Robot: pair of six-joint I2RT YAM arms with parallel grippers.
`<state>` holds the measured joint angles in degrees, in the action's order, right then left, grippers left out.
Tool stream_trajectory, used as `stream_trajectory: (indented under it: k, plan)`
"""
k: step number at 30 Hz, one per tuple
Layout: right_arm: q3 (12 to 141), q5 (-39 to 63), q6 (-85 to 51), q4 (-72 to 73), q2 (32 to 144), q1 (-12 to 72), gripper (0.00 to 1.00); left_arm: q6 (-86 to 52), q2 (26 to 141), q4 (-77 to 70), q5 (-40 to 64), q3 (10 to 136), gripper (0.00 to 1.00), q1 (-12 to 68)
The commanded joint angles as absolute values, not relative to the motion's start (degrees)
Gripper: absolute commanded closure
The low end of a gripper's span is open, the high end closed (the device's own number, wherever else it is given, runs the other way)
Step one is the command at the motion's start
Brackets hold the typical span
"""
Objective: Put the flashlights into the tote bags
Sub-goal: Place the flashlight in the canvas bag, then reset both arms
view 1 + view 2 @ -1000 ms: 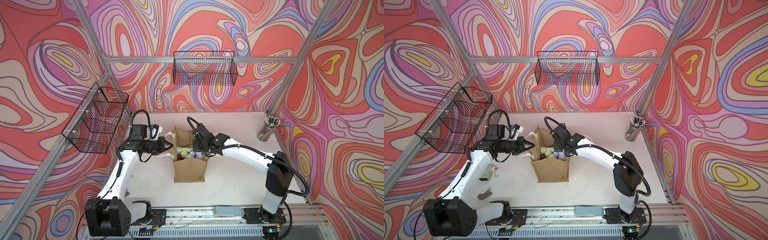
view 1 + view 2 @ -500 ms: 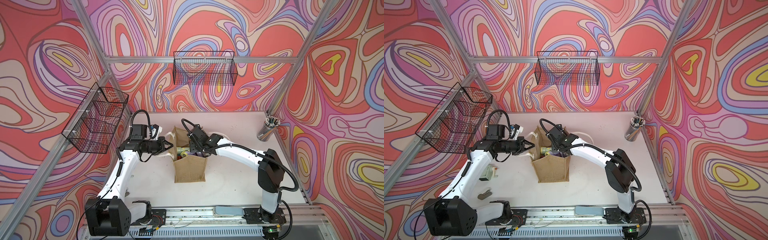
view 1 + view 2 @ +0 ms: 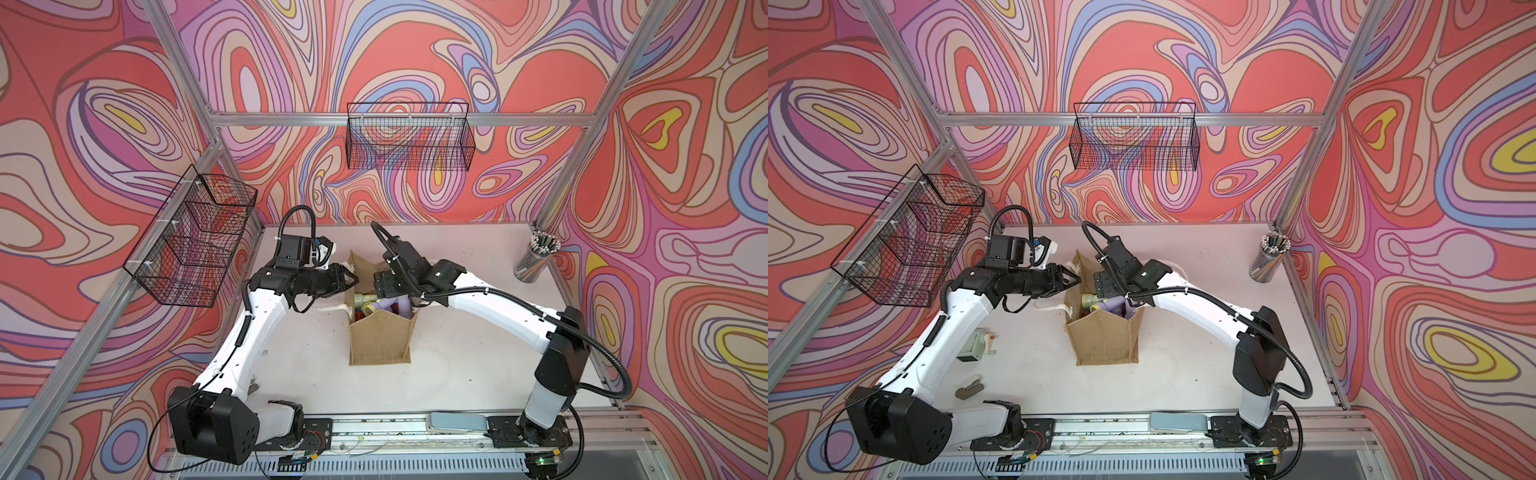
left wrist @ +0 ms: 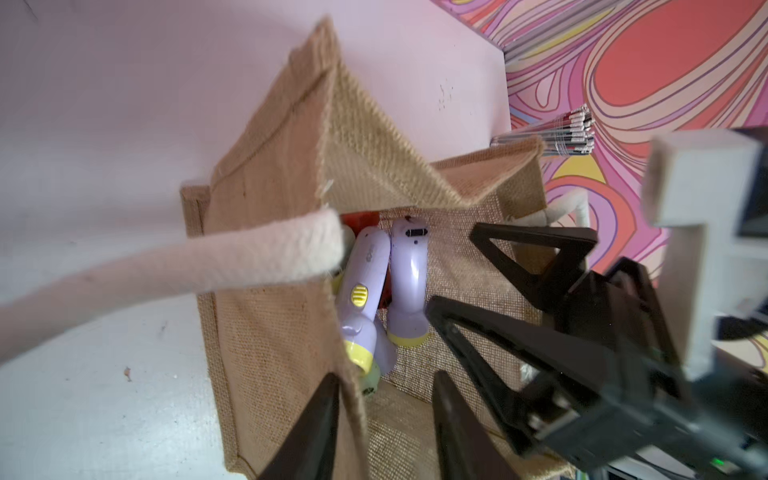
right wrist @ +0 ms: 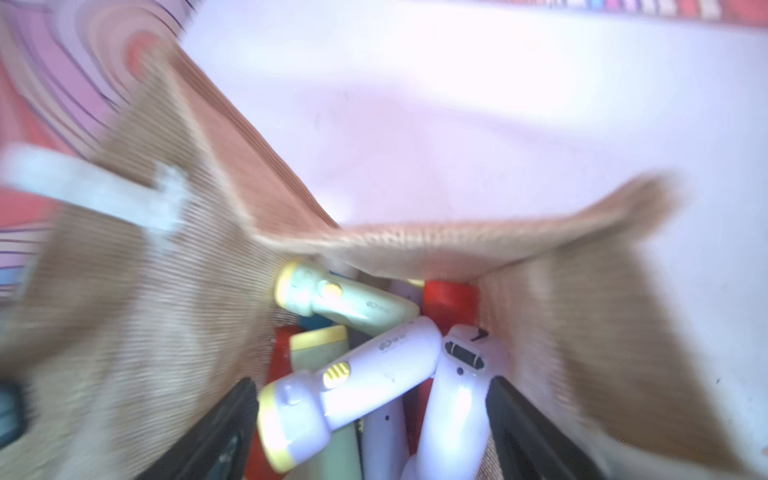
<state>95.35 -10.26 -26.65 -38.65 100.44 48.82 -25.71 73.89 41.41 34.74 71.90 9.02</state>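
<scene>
I see the tan tote bag (image 3: 380, 340) standing upright in the middle of the white table (image 3: 457, 357), mouth open. My left gripper (image 4: 387, 376) has its 2 jaws partly spread and straddles the bag's side wall at the rim, 1 finger outside the burlap and 1 inside. I see no pinch on the cloth. My right gripper (image 5: 372, 382) hangs in the bag's mouth, jaws spread wide, holding nothing. A slanted lilac flashlight (image 5: 374, 374) and an upright lilac flashlight (image 5: 457, 399) lie between its fingers. A pale green flashlight (image 5: 353, 303) and a red flashlight (image 5: 449, 295) are also inside. 1 white rope handle (image 4: 187, 270) droops outside the bag.
</scene>
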Motion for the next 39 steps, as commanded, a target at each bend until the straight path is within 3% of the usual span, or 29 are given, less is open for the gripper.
stream_trajectory:
  k: [1, 10, 19, 28, 39]
  plan:
    - [97.27, -7.49, -25.00, -34.86, 95.60, 45.14, 0.08, -23.80, 74.38, 46.51, 26.91, 77.90, 0.50, 8.97]
    - [88.30, 2.49, -26.09, -27.03, 85.87, 22.98, 0.10, -18.00, 77.99, 48.75, 11.04, 89.91, 0.50, 6.69]
    - [69.74, 10.16, -20.78, -17.42, 84.49, 2.98, 0.12, -20.90, 80.51, 22.24, 11.54, 68.93, 0.51, -8.13]
    - [46.29, 3.08, -15.43, 6.75, 85.18, -2.28, 0.08, -15.81, 80.18, -2.10, 6.78, 47.71, 0.46, -8.67]
    - [34.84, -4.99, -6.42, 28.32, 91.53, -2.53, 0.07, -10.10, 76.35, -20.16, 2.19, 31.81, 0.38, -8.70]
